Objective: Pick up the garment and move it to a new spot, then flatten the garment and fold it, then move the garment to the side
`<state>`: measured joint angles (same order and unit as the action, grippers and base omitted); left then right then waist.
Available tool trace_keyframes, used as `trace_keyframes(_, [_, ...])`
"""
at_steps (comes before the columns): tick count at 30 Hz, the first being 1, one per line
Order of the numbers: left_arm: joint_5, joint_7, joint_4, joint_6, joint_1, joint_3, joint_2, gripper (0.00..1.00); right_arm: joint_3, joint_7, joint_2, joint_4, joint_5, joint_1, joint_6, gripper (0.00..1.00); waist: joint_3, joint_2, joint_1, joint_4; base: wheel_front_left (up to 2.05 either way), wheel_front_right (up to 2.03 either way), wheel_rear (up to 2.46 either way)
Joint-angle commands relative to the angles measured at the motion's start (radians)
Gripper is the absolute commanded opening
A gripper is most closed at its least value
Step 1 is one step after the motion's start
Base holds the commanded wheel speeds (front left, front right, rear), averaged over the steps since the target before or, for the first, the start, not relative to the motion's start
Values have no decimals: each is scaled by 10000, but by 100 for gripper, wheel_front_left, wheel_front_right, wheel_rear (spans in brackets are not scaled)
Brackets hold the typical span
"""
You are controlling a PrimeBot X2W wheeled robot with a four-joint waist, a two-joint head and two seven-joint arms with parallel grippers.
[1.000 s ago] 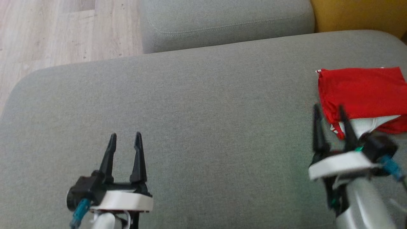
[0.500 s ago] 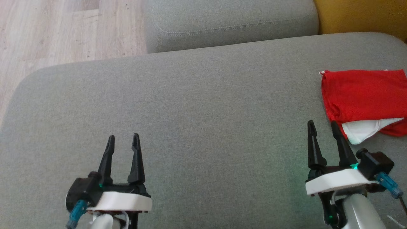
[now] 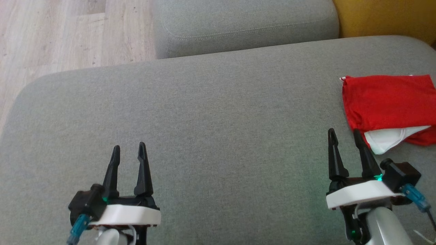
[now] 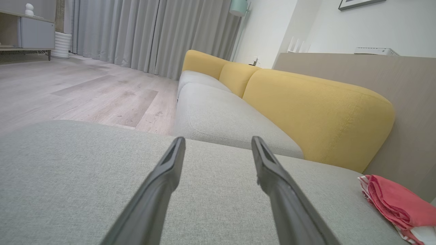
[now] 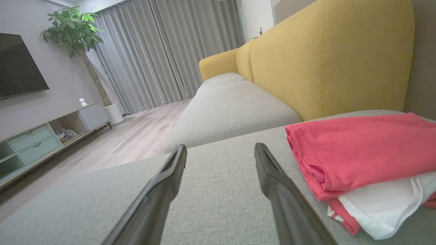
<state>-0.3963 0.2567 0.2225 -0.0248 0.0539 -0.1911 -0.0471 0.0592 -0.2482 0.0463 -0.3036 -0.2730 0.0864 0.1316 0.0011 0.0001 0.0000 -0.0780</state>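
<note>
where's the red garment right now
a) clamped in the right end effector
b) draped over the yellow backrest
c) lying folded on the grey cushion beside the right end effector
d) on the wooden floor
C: the red garment lies folded on the grey cushion, just to the right of the right end effector, whose fingers stand apart and hold nothing.
</note>
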Motion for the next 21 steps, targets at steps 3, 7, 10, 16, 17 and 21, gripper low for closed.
trace_keyframes(3, [-150, 51, -191, 14, 213, 385, -31, 100, 287, -135, 40, 397, -65, 238, -9, 100, -11, -1, 0, -20, 0, 0, 0])
trace_keyframes(7, [-248, 51, -117, -7, 246, 383, -31, 100, 303, -135, 40, 377, -83, 237, -9, 100, -13, -1, 0, -39, 0, 0, 0])
trace_keyframes(10, [-288, 51, -110, 2, 247, 376, -31, 100, 365, -135, 40, 358, -73, 220, -9, 100, -20, -1, 0, -49, 0, 0, 0])
trace_keyframes(16, [-311, -16, 750, -22, -207, -25, 6, 0, 100, 11, -11, -527, -52, -222, 0, 0, -21, -1, 0, -48, 0, 0, 0])
trace_keyframes(17, [-406, -43, 747, -30, -201, -2, 5, 0, 93, 32, -9, -511, -161, -224, 0, 0, -20, -1, 0, -42, 0, 0, 0])
trace_keyframes(21, [-791, -160, 734, -63, -176, 93, 1, 0, 55, 132, 11, -472, -614, -214, 0, 0, -19, -1, 0, -15, 0, 0, 0])
